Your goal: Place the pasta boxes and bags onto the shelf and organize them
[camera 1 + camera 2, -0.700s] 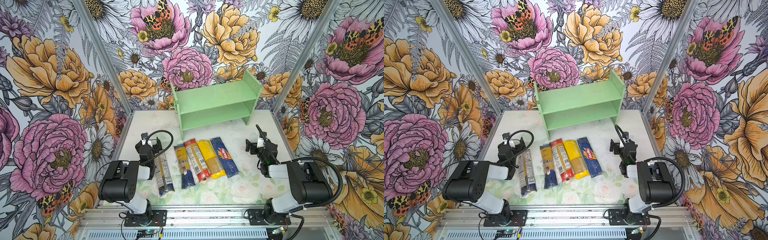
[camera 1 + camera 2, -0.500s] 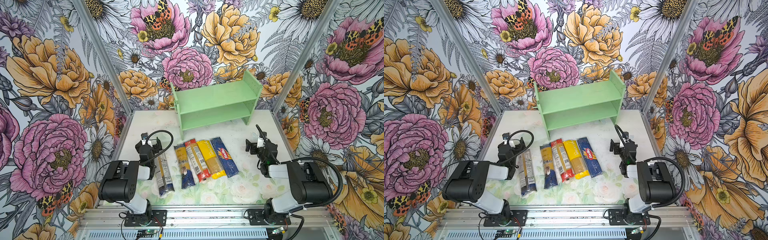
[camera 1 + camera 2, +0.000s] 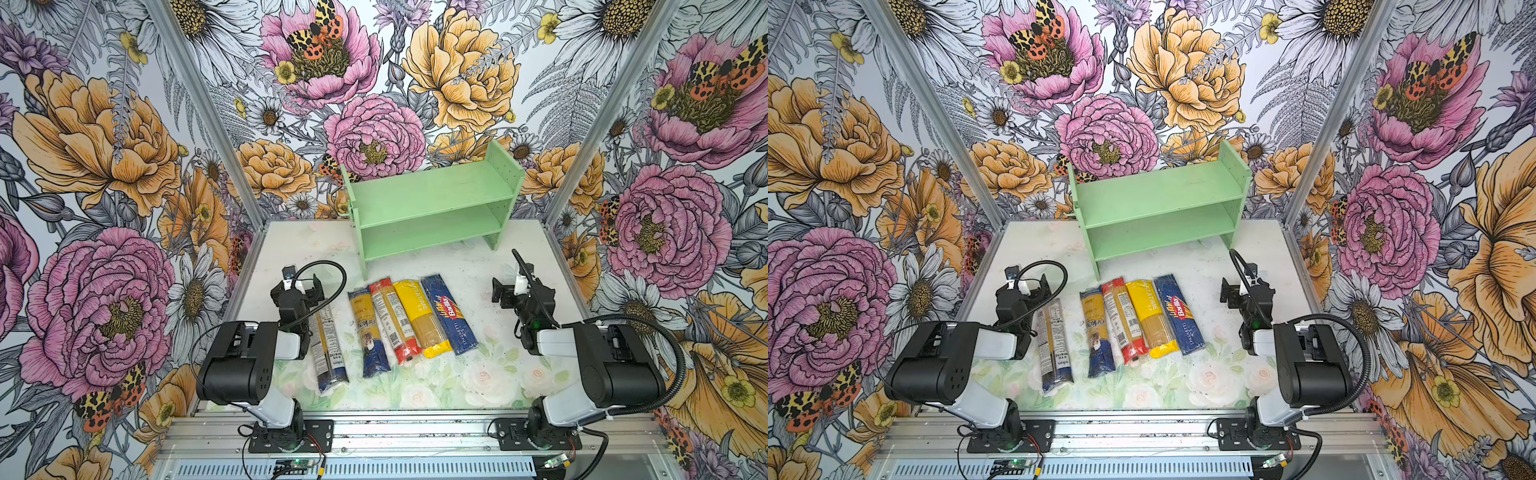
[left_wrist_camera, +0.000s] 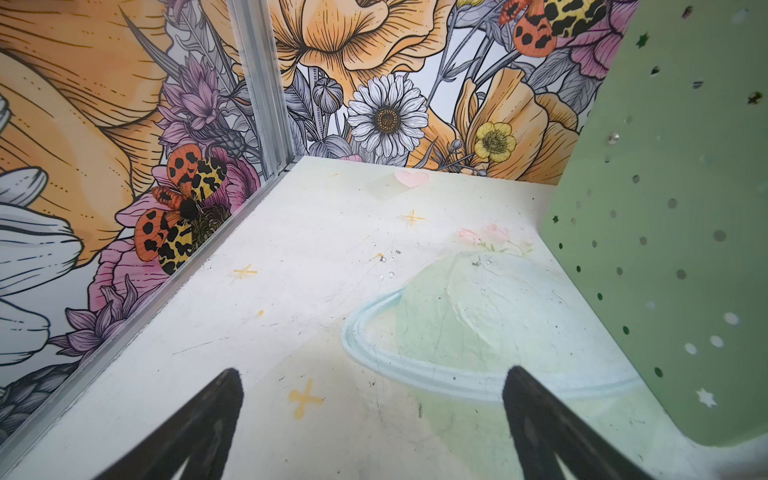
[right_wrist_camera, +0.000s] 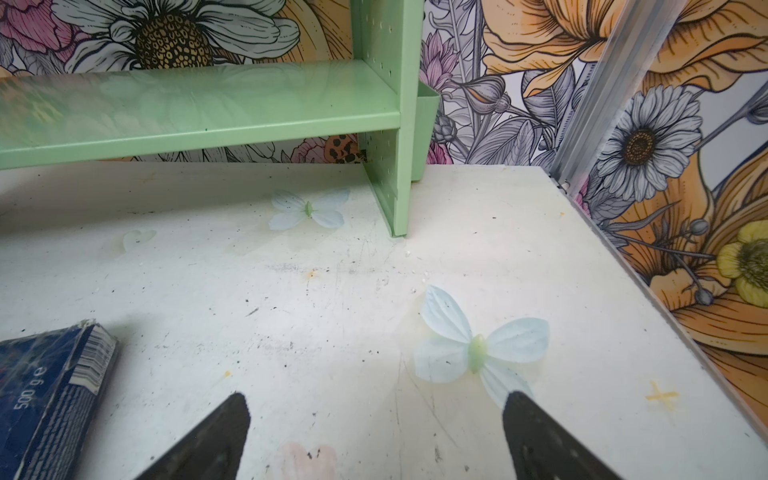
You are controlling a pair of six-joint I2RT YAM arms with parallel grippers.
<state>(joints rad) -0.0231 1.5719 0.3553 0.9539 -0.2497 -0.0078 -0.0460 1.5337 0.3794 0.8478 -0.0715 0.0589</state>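
Observation:
The mint-green shelf [image 3: 432,208] [image 3: 1158,203] stands empty at the back of the table. In front of it lie several long pasta packs side by side: a dark blue Barilla box [image 3: 449,313] [image 5: 45,395], a yellow bag [image 3: 419,316], a red-ended bag [image 3: 392,320] and a clear bag with dark-blue ends [image 3: 368,328]. Another clear bag [image 3: 328,349] lies apart, right beside my left arm. My left gripper [image 3: 297,286] [image 4: 374,374] hovers open over bare table near the shelf's pegholed side panel [image 4: 665,208]. My right gripper [image 3: 505,289] [image 5: 376,397] is open and empty, right of the box.
Flowered walls with aluminium corner posts [image 3: 208,112] close in the table on three sides. A cable loop [image 3: 328,270] arches over the left wrist. Both arm bases sit on the front rail [image 3: 415,432].

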